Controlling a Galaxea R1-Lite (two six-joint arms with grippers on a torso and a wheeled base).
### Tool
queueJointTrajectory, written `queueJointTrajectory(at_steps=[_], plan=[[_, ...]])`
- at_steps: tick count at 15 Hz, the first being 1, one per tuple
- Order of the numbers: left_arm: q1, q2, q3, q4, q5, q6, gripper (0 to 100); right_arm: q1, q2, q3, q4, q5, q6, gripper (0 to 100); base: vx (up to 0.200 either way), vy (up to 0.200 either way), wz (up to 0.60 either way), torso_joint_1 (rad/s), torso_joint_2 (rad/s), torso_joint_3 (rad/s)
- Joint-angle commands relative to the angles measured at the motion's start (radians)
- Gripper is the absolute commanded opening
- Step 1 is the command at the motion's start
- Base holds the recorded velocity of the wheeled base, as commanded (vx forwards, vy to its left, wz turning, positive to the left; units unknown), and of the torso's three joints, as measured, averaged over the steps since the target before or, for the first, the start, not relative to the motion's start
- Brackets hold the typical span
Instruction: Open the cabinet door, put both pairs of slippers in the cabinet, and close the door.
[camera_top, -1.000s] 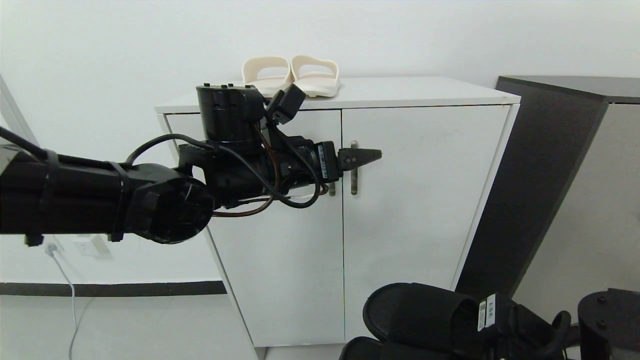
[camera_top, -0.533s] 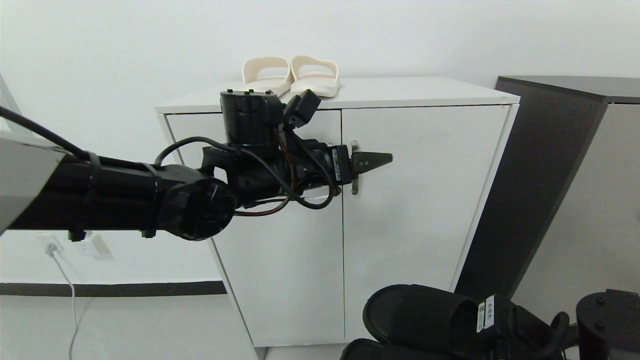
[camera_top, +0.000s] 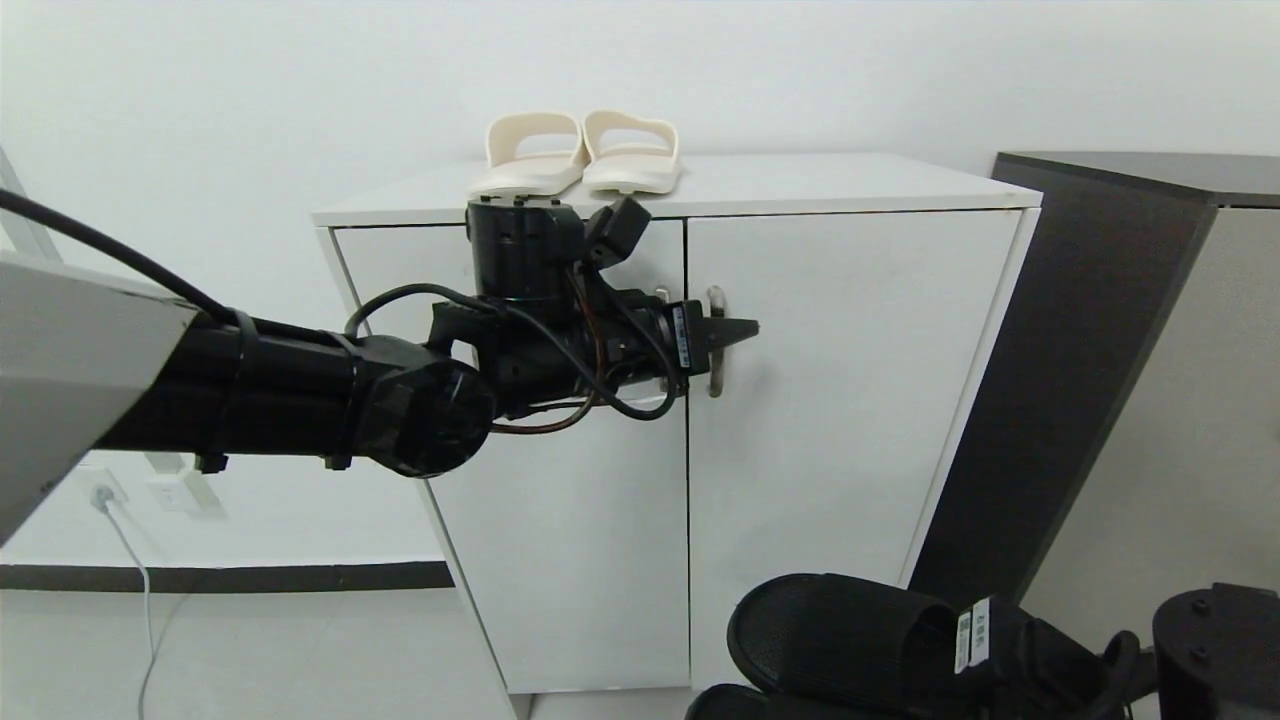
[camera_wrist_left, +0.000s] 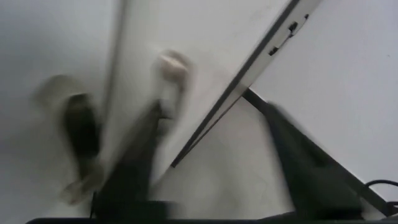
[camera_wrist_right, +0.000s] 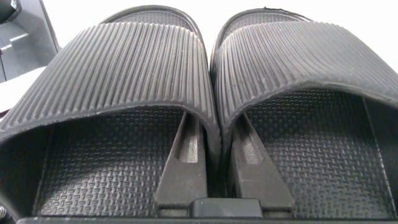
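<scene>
Left gripper (camera_top: 745, 330) at the right door's handle (camera_top: 715, 375); both doors of the cabinet (camera_top: 830, 420) are shut.
Its fingers look spread apart in the blurred wrist view. The left door's handle (camera_top: 661, 294) sits just beside, so an off-centre close could snag both or slip off. The cream slippers (camera_top: 580, 155) rest on the cabinet top near its front edge. The right gripper (camera_wrist_right: 214, 143) pinches the black slippers (camera_top: 830, 630) low before the right door, where the opening door could strike them. The dark unit (camera_top: 1060, 350) crowds the cabinet's right edge.
</scene>
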Motion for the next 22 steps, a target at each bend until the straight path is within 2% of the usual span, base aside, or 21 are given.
queueJointTrajectory(at_steps=[1,3,9,12,15,17,20,22], plan=[[-0.001,-0.024,0.021,-0.007,0.006,0.0,0,0.001,-0.003,0.004,0.0,0.003,-0.019,0,0.0,0.0,0.0,0.0,0.0,0.0],[-0.003,-0.06,0.067,-0.011,0.008,0.001,0,0.004,-0.009,0.012,0.0,0.006,-0.03,0,0.0,0.0,0.0,0.0,0.0,0.0],[-0.018,-0.211,0.219,-0.014,0.008,0.036,0,0.015,-0.004,0.023,0.0,0.004,-0.031,0,0.0,0.0,0.0,0.0,0.0,0.0],[-0.016,-0.282,0.268,-0.014,0.008,0.033,0,0.021,-0.004,0.023,0.0,0.001,-0.033,0,0.0,0.0,0.0,0.0,0.0,0.0],[0.039,-0.247,0.249,-0.016,0.009,0.03,0,0.024,-0.004,0.024,0.0,-0.002,-0.033,0,0.0,0.0,0.0,0.0,0.0,0.0],[0.077,-0.204,0.232,-0.071,0.008,0.016,0,0.024,-0.006,0.026,0.0,-0.002,-0.033,0,0.0,0.0,0.0,0.0,0.0,0.0],[0.082,-0.101,0.196,-0.223,0.006,0.015,0,0.024,-0.006,0.026,0.0,-0.002,-0.033,0,0.0,0.0,0.0,0.0,0.0,0.0],[0.07,-0.064,0.171,-0.237,0.008,0.015,0,0.027,-0.006,0.026,0.0,-0.002,-0.033,0,0.0,0.0,0.0,0.0,0.0,0.0]])
